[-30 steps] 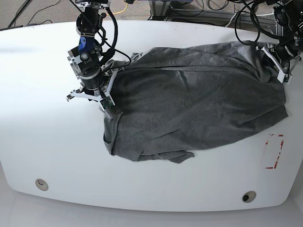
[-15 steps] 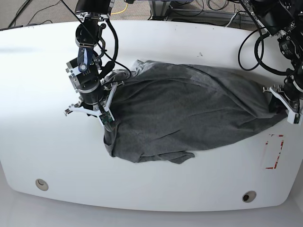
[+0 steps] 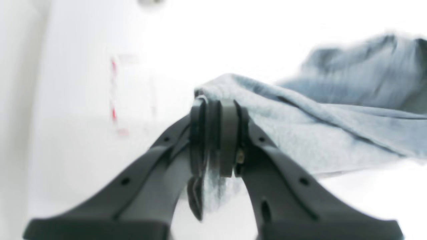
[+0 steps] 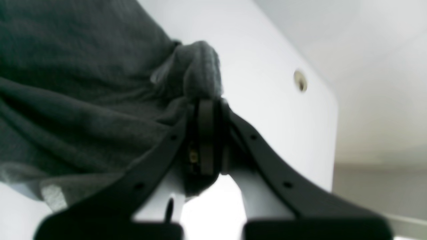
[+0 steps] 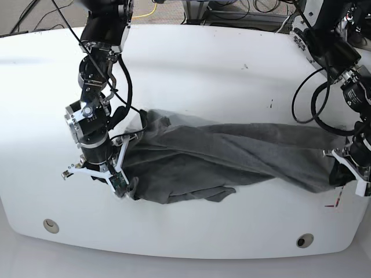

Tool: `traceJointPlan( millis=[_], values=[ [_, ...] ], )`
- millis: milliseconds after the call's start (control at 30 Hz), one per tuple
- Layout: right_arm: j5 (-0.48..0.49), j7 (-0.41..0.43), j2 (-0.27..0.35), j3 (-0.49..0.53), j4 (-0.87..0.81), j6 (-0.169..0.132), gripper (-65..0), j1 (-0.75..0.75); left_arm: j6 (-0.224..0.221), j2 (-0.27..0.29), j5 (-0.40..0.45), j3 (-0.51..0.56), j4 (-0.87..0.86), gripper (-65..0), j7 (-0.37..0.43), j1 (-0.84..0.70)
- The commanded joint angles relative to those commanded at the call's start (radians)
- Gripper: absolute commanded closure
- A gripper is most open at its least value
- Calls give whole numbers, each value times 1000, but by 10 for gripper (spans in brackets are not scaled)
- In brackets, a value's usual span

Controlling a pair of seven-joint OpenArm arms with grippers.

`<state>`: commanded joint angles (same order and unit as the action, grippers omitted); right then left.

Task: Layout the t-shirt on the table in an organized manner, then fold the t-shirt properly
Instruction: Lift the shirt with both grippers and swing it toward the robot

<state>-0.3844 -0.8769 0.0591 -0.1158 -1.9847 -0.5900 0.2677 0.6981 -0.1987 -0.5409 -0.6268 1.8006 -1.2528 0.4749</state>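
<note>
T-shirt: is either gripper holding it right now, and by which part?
Both. The left gripper and right gripper are each shut on a bunched edge at opposite ends of the t-shirt; which part of the shirt can't be told.

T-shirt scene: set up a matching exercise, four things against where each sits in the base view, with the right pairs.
Things:
1. t-shirt
2. left gripper
3. right gripper
4. red-tape mark

Places:
A. clamped on the cloth's left end
B. stretched across the table between both arms
C. clamped on the cloth's right end
D. just below the right-hand cloth end

Pairs: 1-B, 2-C, 3-A, 4-D
</note>
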Motion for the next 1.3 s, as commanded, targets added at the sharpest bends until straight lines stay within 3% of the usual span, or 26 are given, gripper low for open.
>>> traceJointPlan(
  millis=[233,433,600,967,1167,1300],
  values=[
    [0,0,31,0,48,0,-2,132,0,75,2,2,37,-60,-92,176],
    [0,0,80,0,104,-2,-2,238,0,100,8,5,31,-60,-100,301],
    [5,0,98,0,140,-2,-2,267,0,115,9,6,31,-64,-117,319],
    [9,0,89,0,135,-2,-2,175,0,114,8,0,29,-236,-140,44],
    [9,2,52,-3,132,-3,-2,127,0,112,8,5,-40,-265,-72,-117],
    [9,3,48,-2,127,-3,-2,91,0,112,8,6,-141,-332,23,-175]
  ],
)
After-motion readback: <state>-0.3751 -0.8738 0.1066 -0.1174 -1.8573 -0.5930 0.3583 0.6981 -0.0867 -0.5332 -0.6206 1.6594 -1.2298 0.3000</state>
